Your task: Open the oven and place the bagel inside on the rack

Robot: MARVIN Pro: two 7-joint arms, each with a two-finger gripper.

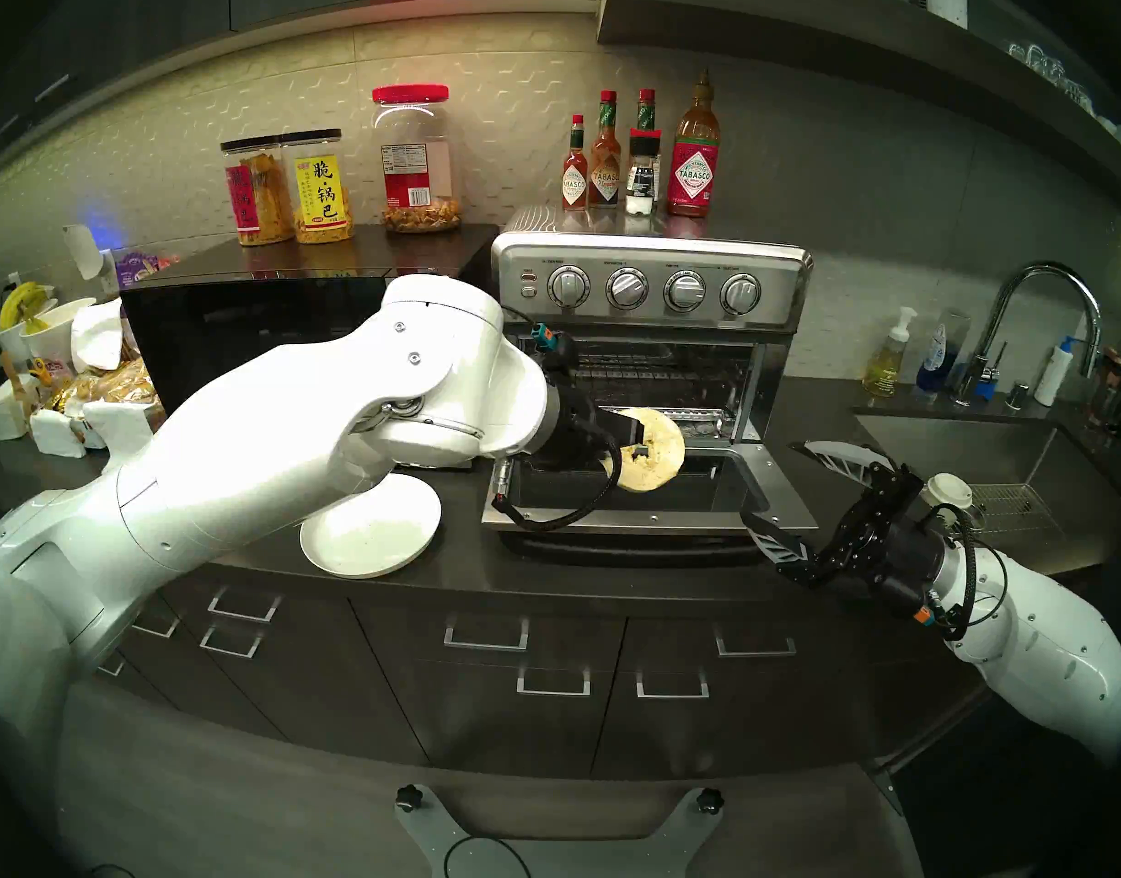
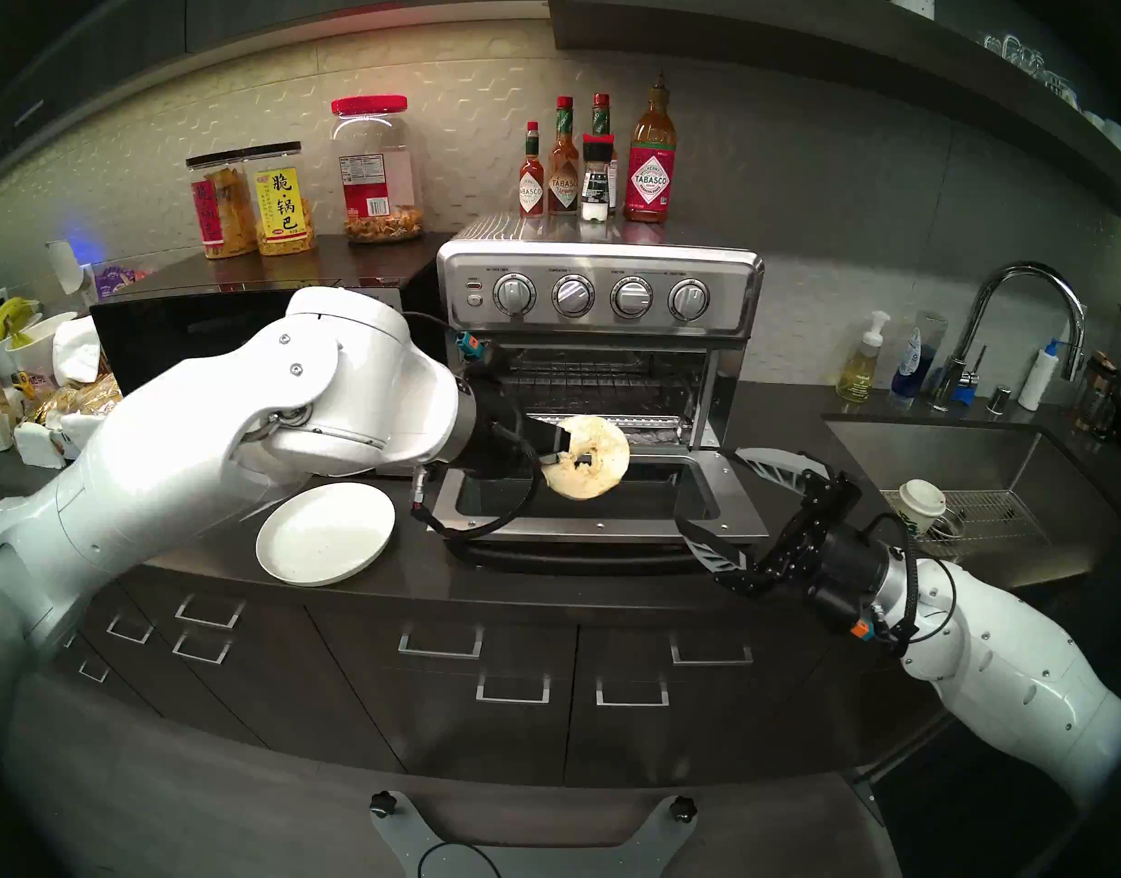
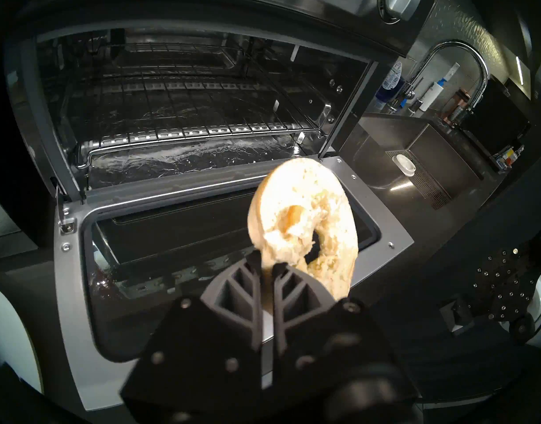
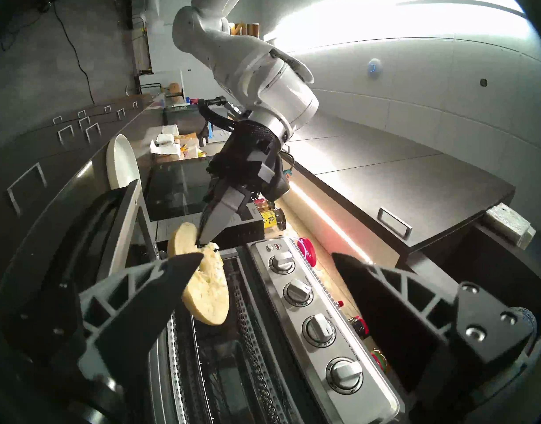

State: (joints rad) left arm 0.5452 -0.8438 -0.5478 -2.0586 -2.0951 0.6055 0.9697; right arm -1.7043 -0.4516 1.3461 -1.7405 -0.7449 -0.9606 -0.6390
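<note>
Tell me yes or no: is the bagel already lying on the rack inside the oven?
No: the left claw holds the bagel in the air over the open door, short of the rack.

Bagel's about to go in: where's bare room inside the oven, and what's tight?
The rack is bare across its width, and so is the foil-lined floor below it. The door lies flat and empty under the bagel that the left gripper pinches. Tight spots: the right gripper, open, beside the door's right corner; the plate left.
</note>
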